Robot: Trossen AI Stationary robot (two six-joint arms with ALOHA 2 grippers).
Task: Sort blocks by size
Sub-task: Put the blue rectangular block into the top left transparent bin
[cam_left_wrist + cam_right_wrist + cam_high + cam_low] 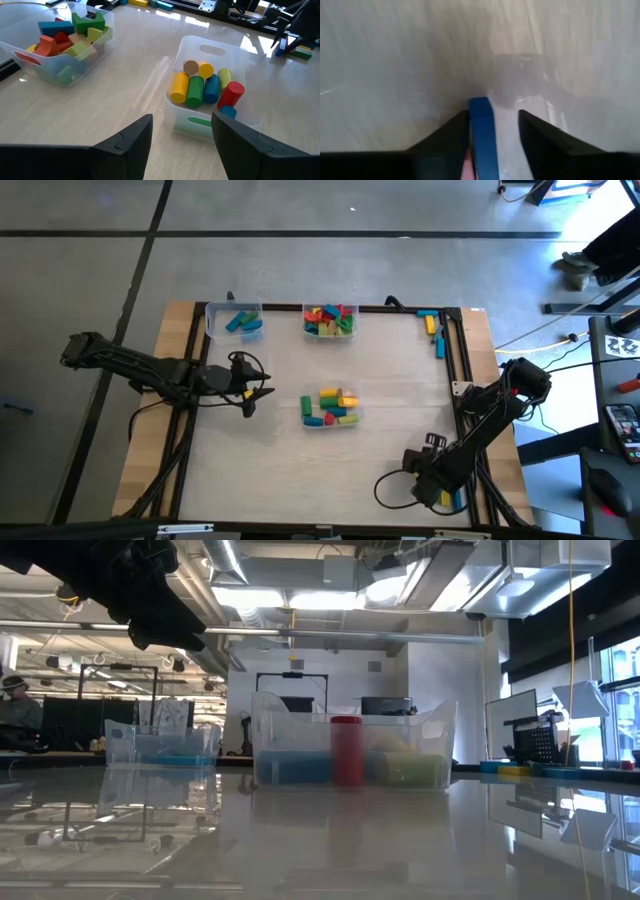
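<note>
Writing: none can be read on the tubs, the blocks or the arms.
Left gripper (262,392): held over the left part of the wooden table (390,440), just left of the middle tub; its two dark, smooth fingers (131,145) are seen spread apart with nothing between them.
Left tub (233,321): clear plastic, rectangular, at the far edge of the table; a few blue and teal blocks (243,323) are held in it.
Far tub (330,321): clear plastic, at the far edge near the centre; it is filled with angular red, green, yellow, orange and blue blocks (70,35), wedges and cuboids among them.
Middle tub (214,54): clear plastic with a slot handle in its end wall, set near the table's centre; round cylinder blocks (205,87) in yellow, green, blue and red are laid side by side in it, one with a bare wooden end face.
Loose blocks (434,327): a few blue and yellow pieces are left by the dark frame rail at the table's far right.
Right gripper (440,495): lowered at the near right corner of the table; a long, flat-sided blue block (484,135) is seen between its fingers, but whether they are pressed onto it cannot be told.
</note>
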